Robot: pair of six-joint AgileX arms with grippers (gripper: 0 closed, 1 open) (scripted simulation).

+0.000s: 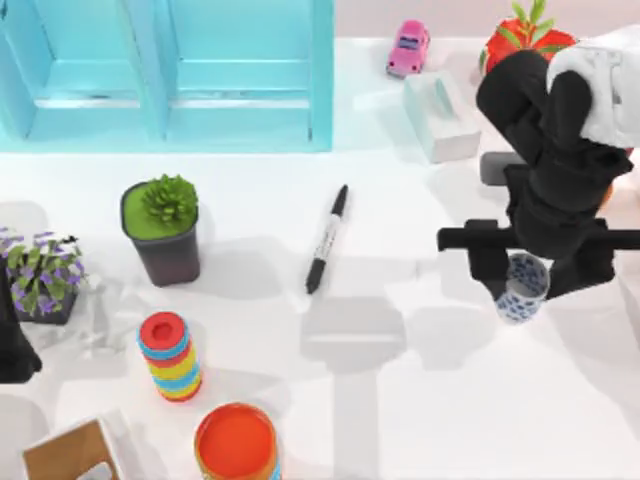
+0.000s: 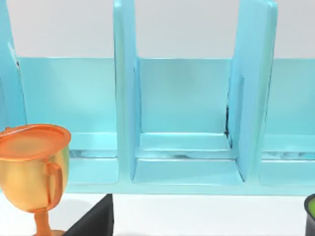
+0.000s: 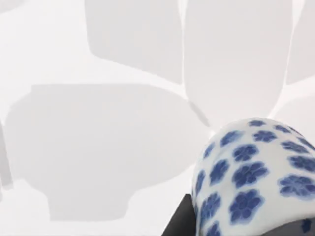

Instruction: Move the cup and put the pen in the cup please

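So we're maybe a third of the way in, I'd say. The right gripper (image 1: 525,265) is clamped on the cup (image 1: 523,287) over at the right side of the worktop (image 1: 400,400), and judging by the shadow below it, the cup looks lifted off the surface, so the move part is underway but not finished. The pen (image 1: 327,239) lies flat near the middle of the worktop, well apart from the cup, untouched. Cup's a small white thing covered in blue flower prints (image 3: 256,177), rounded sides. The left arm sits parked at the left edge; can't tell its gripper state.
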